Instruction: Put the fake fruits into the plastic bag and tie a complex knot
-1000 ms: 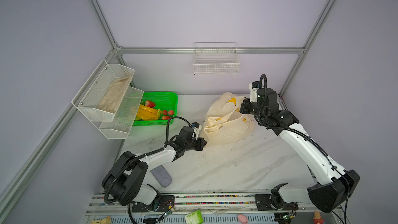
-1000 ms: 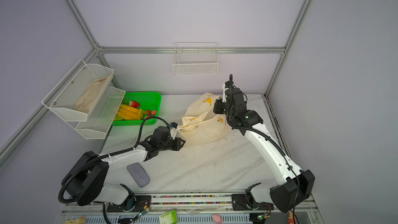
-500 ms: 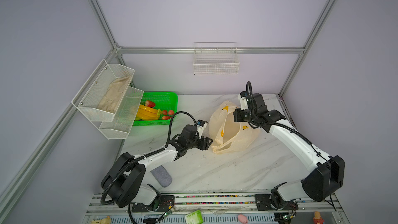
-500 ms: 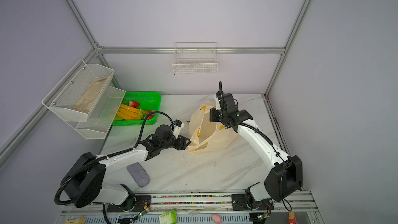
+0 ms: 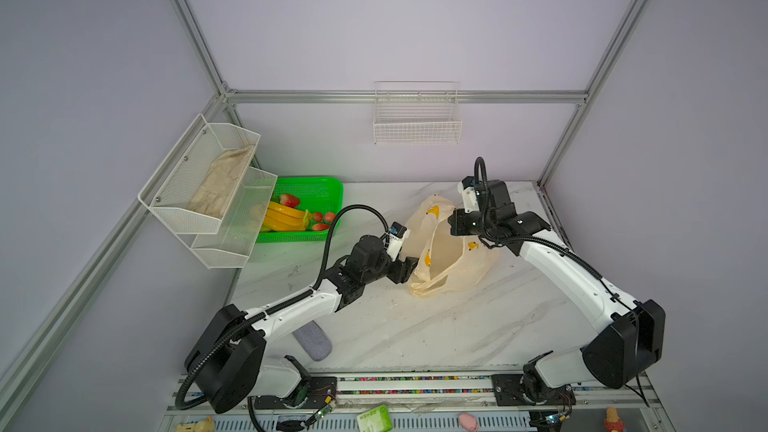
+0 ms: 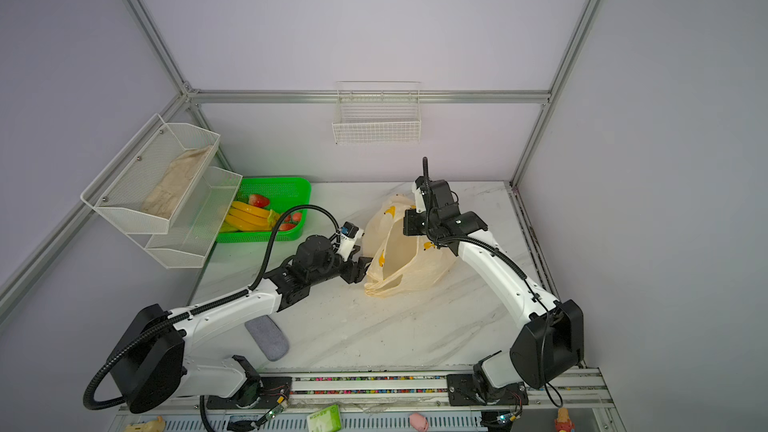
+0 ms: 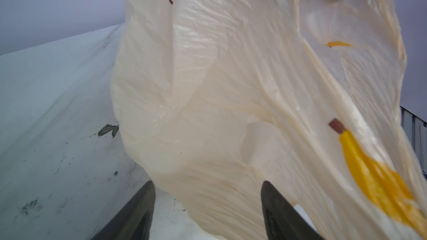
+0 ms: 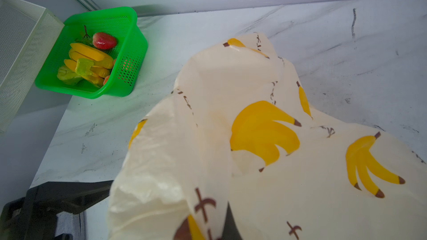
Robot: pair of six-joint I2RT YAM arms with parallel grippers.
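Observation:
The plastic bag (image 5: 446,253) stands on the marble table with its mouth held wide, pale cream with yellow banana prints; it fills the left wrist view (image 7: 231,88) and the right wrist view (image 8: 265,135). My right gripper (image 5: 455,222) is shut on the bag's upper rim and holds it up; film covers all but one dark finger (image 8: 231,225). My left gripper (image 5: 409,270) is open at the bag's near-left side, its fingertips (image 7: 145,195) wide apart with loose film sagging between them. The fake fruits, a banana bunch (image 5: 284,216) and strawberries (image 5: 289,200), lie in the green basket.
The green basket (image 5: 316,189) sits at the table's back left, partly under two white mesh shelves (image 5: 208,189) on the left wall. A wire basket (image 5: 417,118) hangs on the back wall. A grey pad (image 5: 312,340) lies near the front edge beside the left arm.
My left gripper has opened and slid right, up against the bag. My right gripper has carried the bag's rim left and toward the front, and the bag's mouth now gapes.

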